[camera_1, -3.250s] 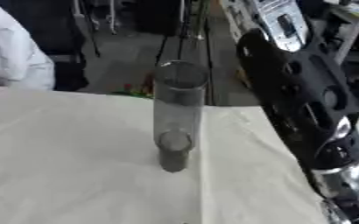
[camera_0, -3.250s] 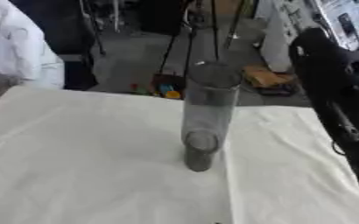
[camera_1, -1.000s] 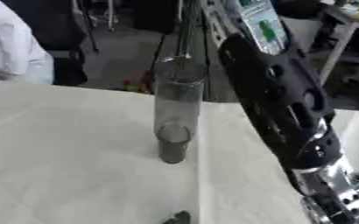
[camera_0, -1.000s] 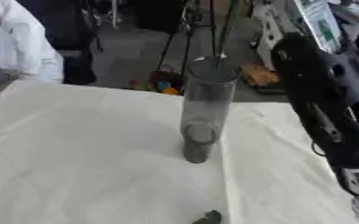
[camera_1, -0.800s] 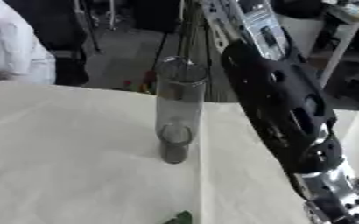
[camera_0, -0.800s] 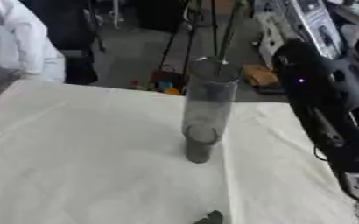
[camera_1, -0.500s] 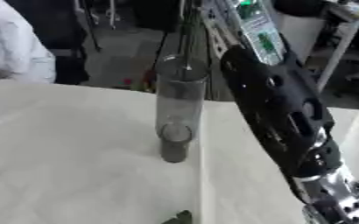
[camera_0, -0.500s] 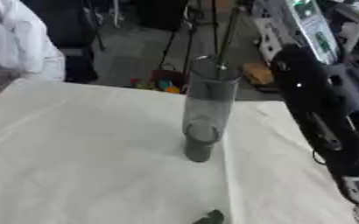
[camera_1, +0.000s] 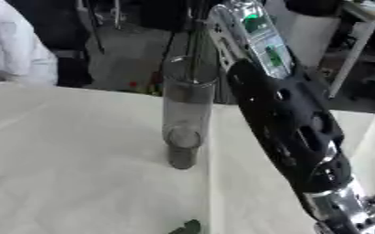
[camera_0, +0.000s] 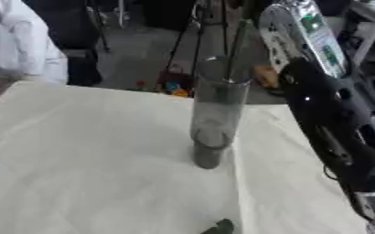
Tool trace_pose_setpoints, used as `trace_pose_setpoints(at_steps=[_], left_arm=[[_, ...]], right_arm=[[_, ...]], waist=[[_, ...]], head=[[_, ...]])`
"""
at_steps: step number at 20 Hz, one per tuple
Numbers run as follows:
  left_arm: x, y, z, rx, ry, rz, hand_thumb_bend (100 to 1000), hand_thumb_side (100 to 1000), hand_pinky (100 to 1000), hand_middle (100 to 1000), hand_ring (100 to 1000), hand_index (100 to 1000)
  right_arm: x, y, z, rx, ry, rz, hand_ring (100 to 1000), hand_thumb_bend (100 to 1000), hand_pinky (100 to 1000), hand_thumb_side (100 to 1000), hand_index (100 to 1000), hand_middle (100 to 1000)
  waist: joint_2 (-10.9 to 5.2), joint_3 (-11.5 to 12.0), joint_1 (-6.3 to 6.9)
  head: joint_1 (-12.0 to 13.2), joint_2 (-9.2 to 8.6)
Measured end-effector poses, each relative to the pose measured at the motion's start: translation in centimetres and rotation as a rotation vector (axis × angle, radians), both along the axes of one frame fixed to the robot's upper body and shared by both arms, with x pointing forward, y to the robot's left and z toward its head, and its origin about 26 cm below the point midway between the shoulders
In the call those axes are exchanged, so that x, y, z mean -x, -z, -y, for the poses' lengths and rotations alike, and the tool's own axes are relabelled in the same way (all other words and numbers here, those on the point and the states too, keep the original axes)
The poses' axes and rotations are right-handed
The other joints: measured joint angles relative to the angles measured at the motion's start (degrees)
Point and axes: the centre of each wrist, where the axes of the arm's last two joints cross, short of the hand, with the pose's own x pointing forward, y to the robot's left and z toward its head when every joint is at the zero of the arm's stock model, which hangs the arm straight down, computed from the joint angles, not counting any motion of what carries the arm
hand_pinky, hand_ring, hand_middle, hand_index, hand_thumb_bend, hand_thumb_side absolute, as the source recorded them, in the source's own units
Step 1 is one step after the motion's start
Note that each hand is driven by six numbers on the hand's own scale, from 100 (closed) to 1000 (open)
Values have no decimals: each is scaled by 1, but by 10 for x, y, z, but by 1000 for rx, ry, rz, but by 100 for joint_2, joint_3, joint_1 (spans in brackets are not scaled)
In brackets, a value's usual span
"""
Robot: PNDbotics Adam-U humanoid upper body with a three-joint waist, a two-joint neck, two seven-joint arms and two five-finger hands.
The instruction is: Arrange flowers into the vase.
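Observation:
A tall clear glass vase point(camera_0: 216, 114) stands upright on the white cloth-covered table point(camera_0: 78, 155), with a dark plug at its base. A thin dark stem point(camera_0: 237, 43) slants from the vase's mouth up to the picture's top edge; its flower head is out of sight. My right arm point(camera_1: 286, 128) comes in from the lower right and rises close beside the vase, on its right. Its silver forearm with a green light point(camera_1: 259, 32) reaches above the vase's rim, and the hand itself is out of view past the top. A small green piece point(camera_0: 219, 226) lies on the cloth at the bottom edge. My left hand does not show.
Beyond the table's far edge are dark tripod legs point(camera_0: 187, 32), small coloured items on the floor point(camera_0: 171, 87) and a white-framed stand point(camera_1: 359, 50) at the right. The cloth spreads bare to the left of the vase.
My right arm has swung lower and closer to the vase, the forearm now above its rim. The green piece at the bottom edge showed only its tip 3.2 s ago. The vase has not moved.

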Motion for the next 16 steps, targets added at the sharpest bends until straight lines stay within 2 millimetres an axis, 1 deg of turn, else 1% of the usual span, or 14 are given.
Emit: trace_pose_setpoints(at_steps=[4, 13, 16], left_arm=[[0, 1, 1, 5, 6, -1, 174, 1000, 901, 914, 996, 1000], [0, 0, 2, 8, 10, -1, 171, 1000, 901, 913, 996, 1000], [0, 1, 3, 14, 16, -4, 171, 1000, 901, 914, 996, 1000]], right_arm=[[-1, 2, 1, -2, -2, -7, 100, 414, 100, 100, 100, 100], [-3, 8, 3, 3, -1, -24, 100, 416, 100, 100, 100, 100], [-4, 9, 3, 9, -2, -23, 100, 417, 100, 100, 100, 100]], waist=[[31, 10, 18], [74, 31, 50], [99, 37, 54]], head=[[0, -41], [-2, -49], [-2, -87]])
